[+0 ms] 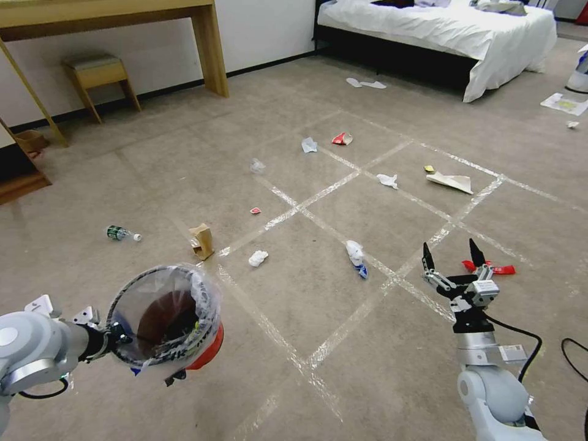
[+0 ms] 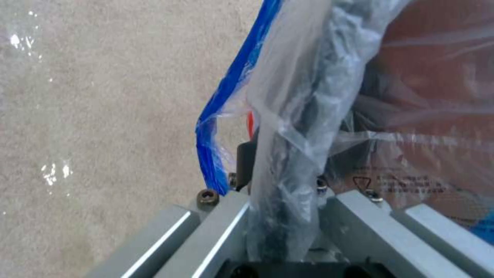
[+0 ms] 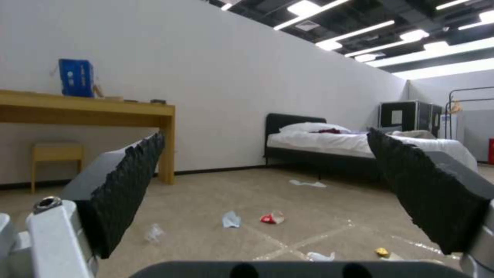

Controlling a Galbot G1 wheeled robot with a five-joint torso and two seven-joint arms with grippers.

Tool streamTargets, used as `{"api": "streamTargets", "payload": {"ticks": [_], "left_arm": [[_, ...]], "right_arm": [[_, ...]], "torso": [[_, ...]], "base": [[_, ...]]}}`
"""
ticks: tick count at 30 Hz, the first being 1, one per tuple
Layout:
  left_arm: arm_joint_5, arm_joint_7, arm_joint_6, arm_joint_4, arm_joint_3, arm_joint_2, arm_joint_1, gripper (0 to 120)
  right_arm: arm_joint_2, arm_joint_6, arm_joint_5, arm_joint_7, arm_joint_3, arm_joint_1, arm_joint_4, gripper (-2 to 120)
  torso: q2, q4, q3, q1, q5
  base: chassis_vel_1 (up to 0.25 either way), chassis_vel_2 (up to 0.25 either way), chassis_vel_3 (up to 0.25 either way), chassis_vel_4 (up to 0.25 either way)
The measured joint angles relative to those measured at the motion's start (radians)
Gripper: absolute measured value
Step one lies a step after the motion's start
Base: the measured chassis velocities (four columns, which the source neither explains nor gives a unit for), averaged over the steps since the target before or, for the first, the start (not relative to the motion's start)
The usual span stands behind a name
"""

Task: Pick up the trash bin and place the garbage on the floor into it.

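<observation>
The trash bin (image 1: 165, 318), red-bodied with a clear bag over its rim, hangs tilted above the floor (image 1: 343, 380) at the lower left. My left gripper (image 1: 113, 340) is shut on its rim; the left wrist view shows the bagged rim (image 2: 308, 116) pinched between the fingers. My right gripper (image 1: 450, 254) is open and empty at the lower right, beside a red wrapper (image 1: 496, 268). Garbage lies scattered: a brown paper bag (image 1: 202, 241), a bottle (image 1: 120, 233), a white tissue (image 1: 258, 258), a white-blue wad (image 1: 356, 255) and a crushed red cup (image 1: 342, 139) (image 3: 271, 218).
A bed (image 1: 441, 30) stands at the back right. A wooden desk (image 1: 110, 18) with a stool (image 1: 98, 76) under it is at the back left. A white bin (image 1: 579, 73) shows at the right edge. A black cable (image 1: 527, 343) trails from the right arm.
</observation>
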Motion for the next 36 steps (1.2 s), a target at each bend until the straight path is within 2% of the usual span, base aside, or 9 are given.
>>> {"api": "streamTargets", "payload": {"ticks": [36], "left_arm": [[0.052, 0.045, -0.005, 0.026, 0.013, -0.014, -0.007, 0]], "right_arm": [[-0.002, -0.001, 0.004, -0.011, -0.004, 0.013, -0.019, 100]], "torso": [[0.0, -0.0001, 0.0, 0.0, 0.0]], "base": [[-0.077, 0.075, 0.072, -0.076]]}}
